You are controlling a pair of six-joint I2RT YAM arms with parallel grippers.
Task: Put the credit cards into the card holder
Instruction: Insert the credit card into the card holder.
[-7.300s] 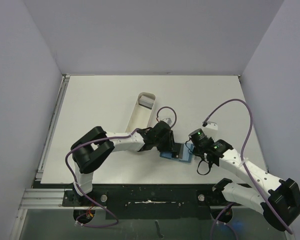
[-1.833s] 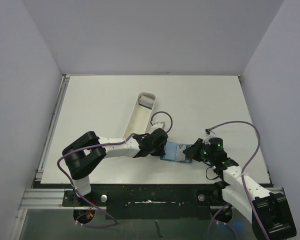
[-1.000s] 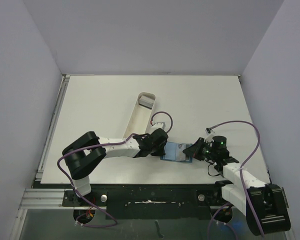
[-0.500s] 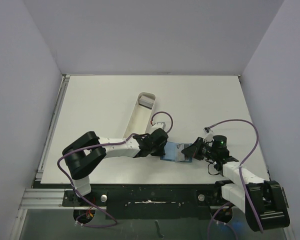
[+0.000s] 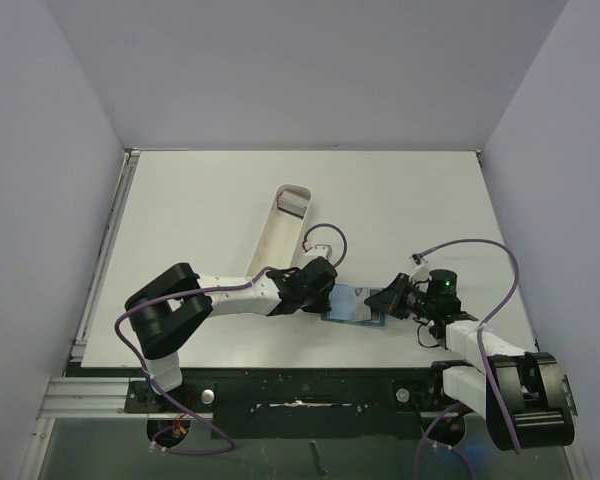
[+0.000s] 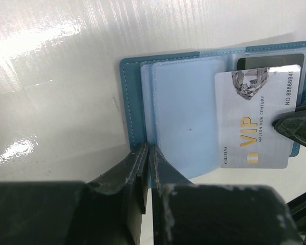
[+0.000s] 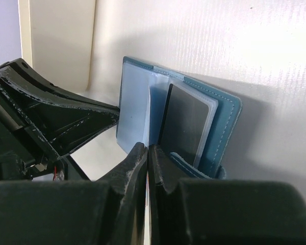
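While the open card holder (image 5: 348,305) lies near the table's (image 5: 200,200) front edge, the top view shows the left gripper (image 5: 325,292) at its left side and the right gripper (image 5: 385,300) at its right. From the left wrist, closed jaws seem to pinch the holder's near edge, and a grey VIP card (image 6: 250,122) overlaps a clear pocket, beside a sleeved dark card (image 6: 270,61). From the right wrist, jaws clamp the VIP card edge-on. It should go in flat, square to a free pocket's mouth, and slowly, with the holder pinned.
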